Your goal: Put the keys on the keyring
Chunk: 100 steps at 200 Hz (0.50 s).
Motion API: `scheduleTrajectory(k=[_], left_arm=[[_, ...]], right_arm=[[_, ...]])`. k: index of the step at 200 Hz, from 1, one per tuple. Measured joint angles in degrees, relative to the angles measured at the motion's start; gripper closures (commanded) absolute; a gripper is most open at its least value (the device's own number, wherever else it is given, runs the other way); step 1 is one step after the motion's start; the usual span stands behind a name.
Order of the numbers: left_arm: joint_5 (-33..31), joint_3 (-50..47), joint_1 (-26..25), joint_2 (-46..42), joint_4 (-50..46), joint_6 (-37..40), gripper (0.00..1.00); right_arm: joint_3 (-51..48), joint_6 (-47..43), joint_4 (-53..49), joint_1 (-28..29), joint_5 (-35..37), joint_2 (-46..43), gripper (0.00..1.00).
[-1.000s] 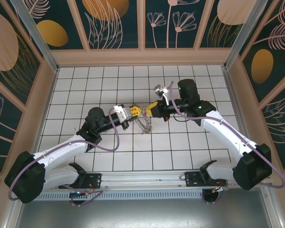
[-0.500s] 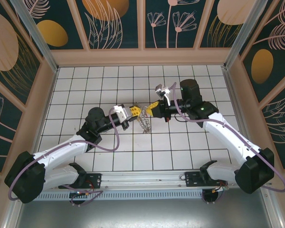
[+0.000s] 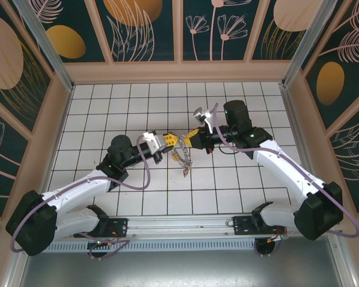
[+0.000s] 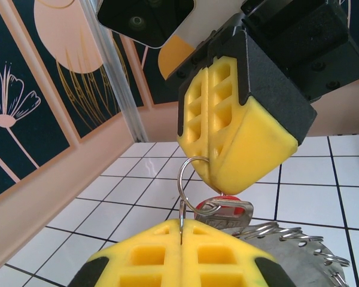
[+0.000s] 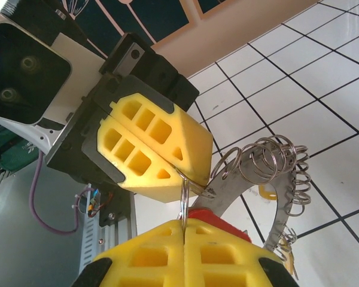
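Note:
Both grippers meet above the middle of the tiled floor, left gripper (image 3: 172,142) facing right gripper (image 3: 187,139). The grey keyring (image 3: 180,156) hangs between and below them. In the left wrist view my left gripper (image 4: 182,226) is shut on a small silvery split ring (image 4: 180,179), and the right one's yellow fingers (image 4: 239,131) pinch the same ring from above. A red-headed key (image 4: 227,212) hangs on that ring. In the right wrist view my right gripper (image 5: 184,226) is shut on the ring (image 5: 184,194), with the keyring band (image 5: 245,182) and a yellow-tan key head (image 5: 267,192) behind.
White tiled floor (image 3: 227,185) spreads on all sides of the grippers. Patterned panel walls (image 3: 143,36) and metal posts (image 3: 45,42) enclose it at the back and sides. The arms' base rail (image 3: 185,224) runs along the near edge.
The keyring hanging under the grippers has sagged and swung slightly toward the near side, and a reddish bit now shows at its low end. Both grippers stay shut, almost in place.

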Motion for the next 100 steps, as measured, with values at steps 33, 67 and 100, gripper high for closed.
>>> scheduleTrajectory(k=[33,67,100], left_arm=[[0.0,0.0,0.0,0.2,0.0,-0.1,1.0],[-0.3,0.0,0.0,0.2,0.5,-0.4,1.0],[-0.3,0.0,0.0,0.2,1.2,-1.5,1.0]], right_arm=[[0.0,1.1,0.0,0.1,0.4,0.0,1.0],[0.0,2.5,0.0,0.1,0.8,1.0,1.0],[-0.3,3.4,0.2,0.1,0.8,1.3,1.0]])
